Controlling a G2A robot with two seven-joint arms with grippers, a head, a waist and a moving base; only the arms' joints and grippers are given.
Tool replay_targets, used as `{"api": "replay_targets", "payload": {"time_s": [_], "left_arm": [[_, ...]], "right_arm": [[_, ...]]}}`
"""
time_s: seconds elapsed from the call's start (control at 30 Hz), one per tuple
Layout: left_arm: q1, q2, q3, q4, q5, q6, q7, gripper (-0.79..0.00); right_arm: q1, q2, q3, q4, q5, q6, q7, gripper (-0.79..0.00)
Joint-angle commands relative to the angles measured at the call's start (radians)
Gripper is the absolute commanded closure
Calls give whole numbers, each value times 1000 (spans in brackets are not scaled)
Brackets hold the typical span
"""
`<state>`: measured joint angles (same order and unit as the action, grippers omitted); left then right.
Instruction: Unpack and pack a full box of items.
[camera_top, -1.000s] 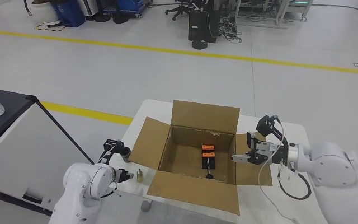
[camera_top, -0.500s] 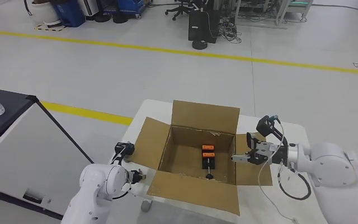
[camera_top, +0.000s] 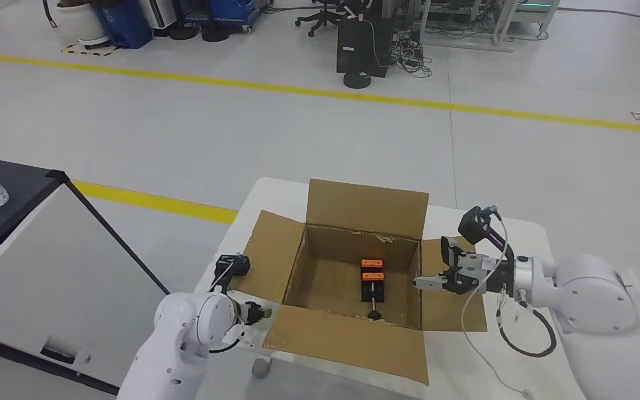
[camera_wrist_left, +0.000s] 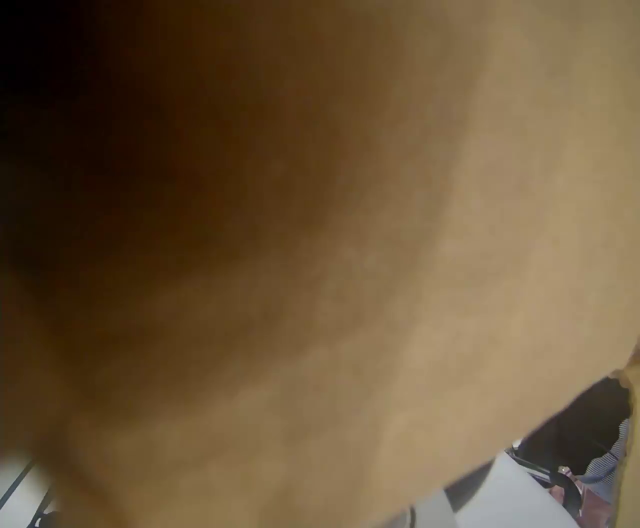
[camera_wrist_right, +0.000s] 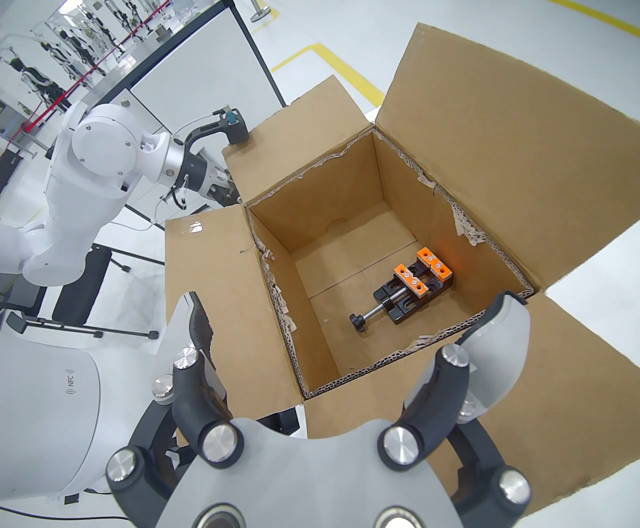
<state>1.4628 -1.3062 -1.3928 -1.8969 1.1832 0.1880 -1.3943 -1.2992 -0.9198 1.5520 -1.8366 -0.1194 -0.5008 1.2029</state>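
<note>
An open cardboard box (camera_top: 367, 208) stands on the white table, all its flaps folded outward. On its floor lies a small black vise with orange jaw blocks (camera_top: 372, 283), seen from the right wrist as the vise (camera_wrist_right: 415, 287) near one inner corner of the box (camera_wrist_right: 320, 220). My right gripper (camera_top: 432, 283) hovers over the right flap at the box rim, open and empty (camera_wrist_right: 348, 307). My left gripper (camera_top: 258, 312) sits against the underside of the left flap (camera_wrist_right: 220, 182); brown cardboard (camera_wrist_left: 350, 250) presses close to its camera.
The table (camera_top: 520, 240) has bare room behind and to the right of the box. A white panel with a dark frame (camera_top: 40, 260) stands just off the table's left side. The box's front flap overhangs the near table edge.
My left arm has swung in from the table's left edge toward the box and now sits at its left flap. The right arm and the vise have not moved.
</note>
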Motion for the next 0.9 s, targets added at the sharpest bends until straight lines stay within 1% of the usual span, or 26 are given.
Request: {"api": "replay_targets", "payload": {"time_s": [0.0, 0.03, 0.13, 0.27, 0.43, 0.53, 0.6, 0.77, 0.87], "left_arm": [[12, 3, -27, -8, -34, -9, 11, -705], [20, 5, -38, -19, -41, -13, 18, -708], [56, 9, -75, -65, -81, -30, 37, -785], [108, 12, -151, -100, -196, -18, 87, -785], [130, 18, -199, -141, -345, -65, 83, -785], [129, 21, -207, -153, -401, -86, 74, -785], [124, 24, -199, -149, -400, -87, 74, -785], [106, 26, -159, -130, -406, -68, 98, -785], [104, 31, -173, -127, -408, -61, 104, -785]], "right_arm": [[0, 0, 0, 0, 0, 0, 0, -785], [0, 0, 0, 0, 0, 0, 0, -785], [0, 0, 0, 0, 0, 0, 0, -785], [0, 0, 0, 0, 0, 0, 0, -785], [0, 0, 0, 0, 0, 0, 0, -785], [0, 0, 0, 0, 0, 0, 0, -785], [0, 0, 0, 0, 0, 0, 0, -785], [0, 0, 0, 0, 0, 0, 0, -785], [0, 0, 0, 0, 0, 0, 0, -785]]}}
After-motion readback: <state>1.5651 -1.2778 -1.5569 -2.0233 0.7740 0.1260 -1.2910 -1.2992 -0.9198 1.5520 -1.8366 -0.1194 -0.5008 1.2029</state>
